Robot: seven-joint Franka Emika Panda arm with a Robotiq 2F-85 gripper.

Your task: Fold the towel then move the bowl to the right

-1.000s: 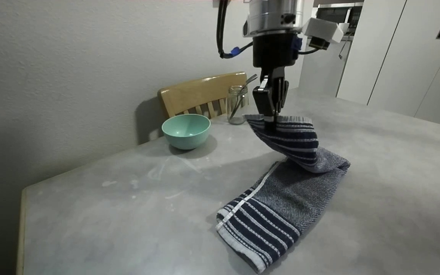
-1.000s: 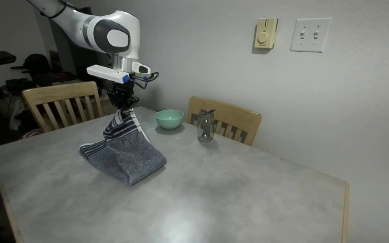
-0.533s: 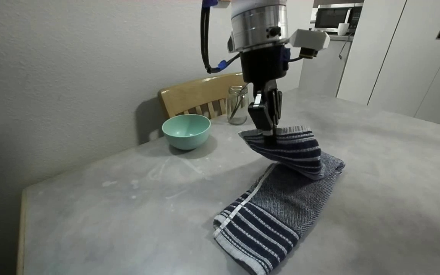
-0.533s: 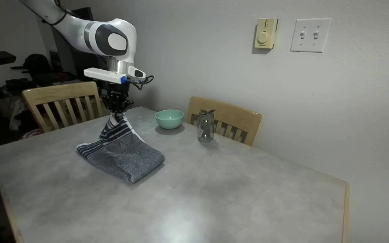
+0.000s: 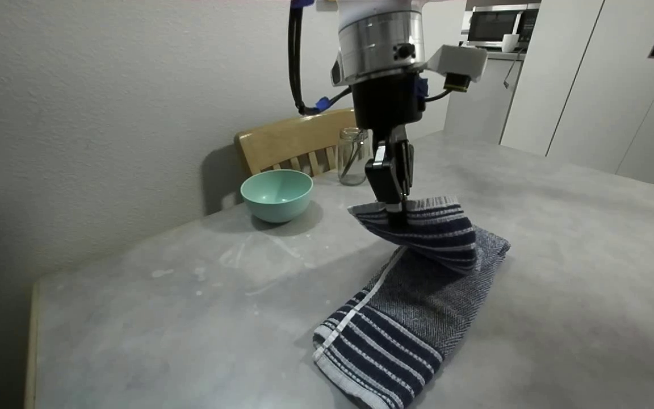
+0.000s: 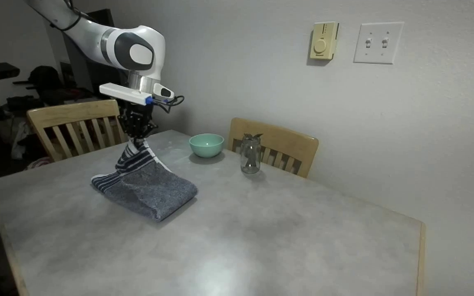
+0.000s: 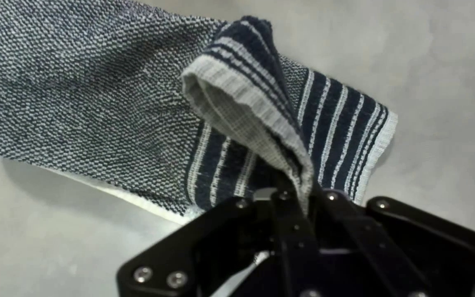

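At left in an exterior view, the bowl [image 5: 277,196] is seen upright on the table [image 5: 134,341], unheld. Behind the bowl, a chair [image 5: 298,135] is seen, partly hidden. Right of the bowl and farther back, a glass jar [image 5: 352,162] is seen, apart from it. Further right of the bowl, the gripper [image 5: 398,217] is held over the table, its fingers pressed together with a striped end of the towel [image 5: 418,298] pinched between them. The rest of the towel is laid right of the bowl and in front of it, the opposite striped end flat and nearest.

Folding is judged to be the step in hand, perhaps partway done: the pinched end is raised, not yet laid down. Next, it likely needs to be carried over the flat stripes, lowered and released, layers not dragged. Bowl move looks not yet begun; which way "right" is meant cannot be told.
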